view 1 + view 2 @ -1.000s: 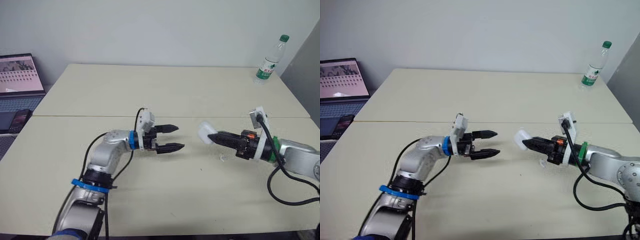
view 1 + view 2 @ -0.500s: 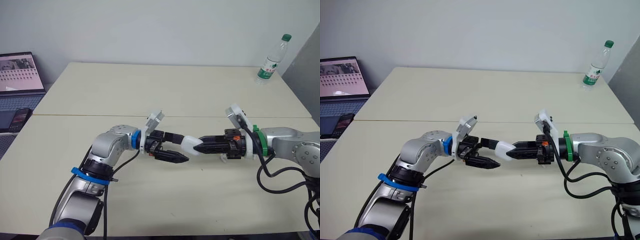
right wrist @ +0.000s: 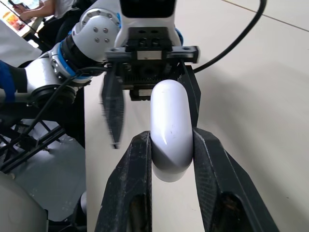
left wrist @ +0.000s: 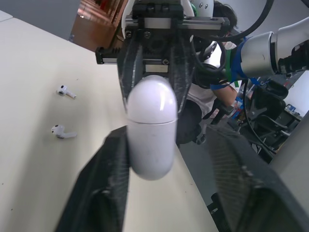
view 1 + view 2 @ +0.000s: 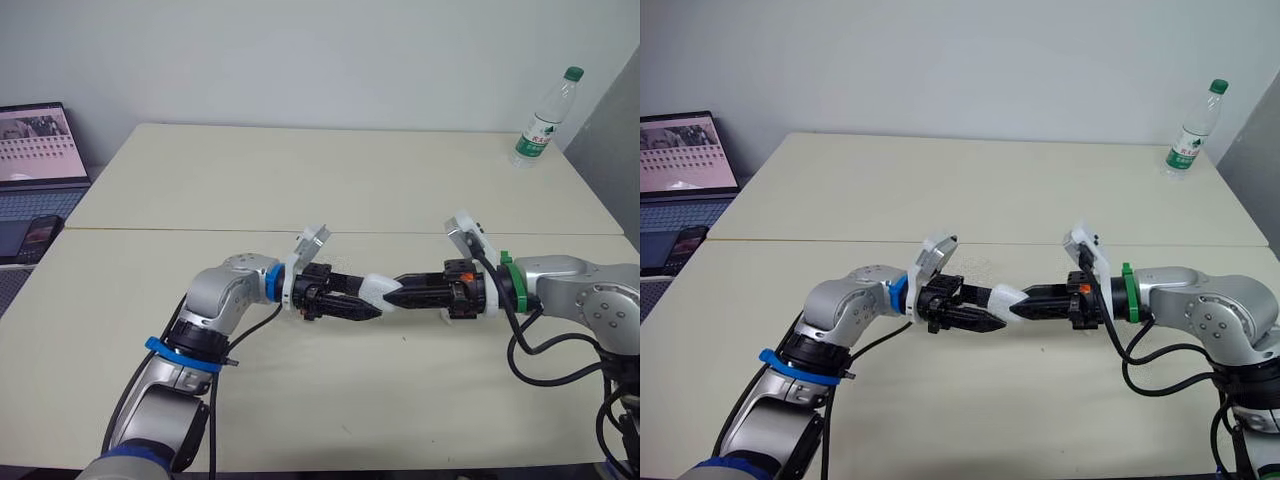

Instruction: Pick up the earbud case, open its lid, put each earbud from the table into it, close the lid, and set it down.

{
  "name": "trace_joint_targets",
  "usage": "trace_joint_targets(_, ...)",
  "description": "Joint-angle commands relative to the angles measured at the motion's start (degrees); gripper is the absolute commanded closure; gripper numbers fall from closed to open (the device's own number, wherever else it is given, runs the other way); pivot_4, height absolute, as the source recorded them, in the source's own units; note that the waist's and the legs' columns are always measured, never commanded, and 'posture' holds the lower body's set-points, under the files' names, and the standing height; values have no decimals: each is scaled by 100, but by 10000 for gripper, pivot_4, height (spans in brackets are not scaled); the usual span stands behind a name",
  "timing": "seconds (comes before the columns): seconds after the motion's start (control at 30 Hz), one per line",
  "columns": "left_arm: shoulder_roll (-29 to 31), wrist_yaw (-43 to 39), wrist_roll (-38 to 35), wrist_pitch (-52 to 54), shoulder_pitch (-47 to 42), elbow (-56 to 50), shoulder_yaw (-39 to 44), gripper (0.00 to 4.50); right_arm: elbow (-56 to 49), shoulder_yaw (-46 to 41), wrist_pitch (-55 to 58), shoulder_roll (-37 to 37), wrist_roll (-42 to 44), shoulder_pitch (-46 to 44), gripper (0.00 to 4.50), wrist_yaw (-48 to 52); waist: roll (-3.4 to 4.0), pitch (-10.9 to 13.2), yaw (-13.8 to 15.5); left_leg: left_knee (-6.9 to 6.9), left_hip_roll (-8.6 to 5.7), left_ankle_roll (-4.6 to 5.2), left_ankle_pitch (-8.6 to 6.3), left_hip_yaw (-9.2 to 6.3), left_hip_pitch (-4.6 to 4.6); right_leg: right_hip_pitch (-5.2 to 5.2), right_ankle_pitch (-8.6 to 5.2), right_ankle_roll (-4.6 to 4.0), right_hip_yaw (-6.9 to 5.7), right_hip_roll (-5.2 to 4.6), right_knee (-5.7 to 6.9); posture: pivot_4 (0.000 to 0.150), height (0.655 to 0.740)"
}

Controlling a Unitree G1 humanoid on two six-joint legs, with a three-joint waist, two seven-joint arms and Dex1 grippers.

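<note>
Your left gripper (image 4: 168,134) stands open astride the earbud case (image 4: 150,130), held above the table (image 5: 300,180). Your right gripper (image 3: 172,140) is clamped on its far end. Close off-centre and the smooth case may twist free, dropping near the two earbuds (image 4: 60,131) beyond.

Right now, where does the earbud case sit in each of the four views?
Left eye view: case well above the table, near mid-picture.
Right eye view: same spot, near mid-picture.
Left wrist view: mid-picture, end-on to the camera.
Right wrist view: mid-picture, between that arm's two fingers.
Shared landmark: the right end effector, clamped on the case in every view.
</note>
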Motion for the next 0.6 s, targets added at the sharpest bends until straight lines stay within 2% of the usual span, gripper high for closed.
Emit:
trace_joint_targets(0.03,9,-55,-65,18,-9,-235,-27,32337,-96,-230,-35,-19,-76,-85,37431,63,0,0,0,0,0,0,0,-1,0,1,0,0,-1,0,0,1500,7362)
trace_joint_targets(0.1,0,-48,-60,5,-21,-208,-28,37652,-108,-234,-27,-21,-100,-75,37431,96,0,0,0,2,-1,0,0,-1,-2,1,0,0,-1,0,0,1500,7362)
trace_joint_targets(0.4,-28,-53,40,-118,-4,-109,-82,37609,-138,-273,-218,77,-291,-49,37431,124,0,0,1,9,-1,0,0,-7,-3,3,0,0,-4,0,2,1500,7362)
trace_joint_targets(0.6,-108,28,101,-215,3,18,-12,37609,-146,-251,-137,25,-606,-118,16481,-17,0,0,1,21,-1,1,-1,-10,-7,4,0,0,-7,0,3,1500,7362)
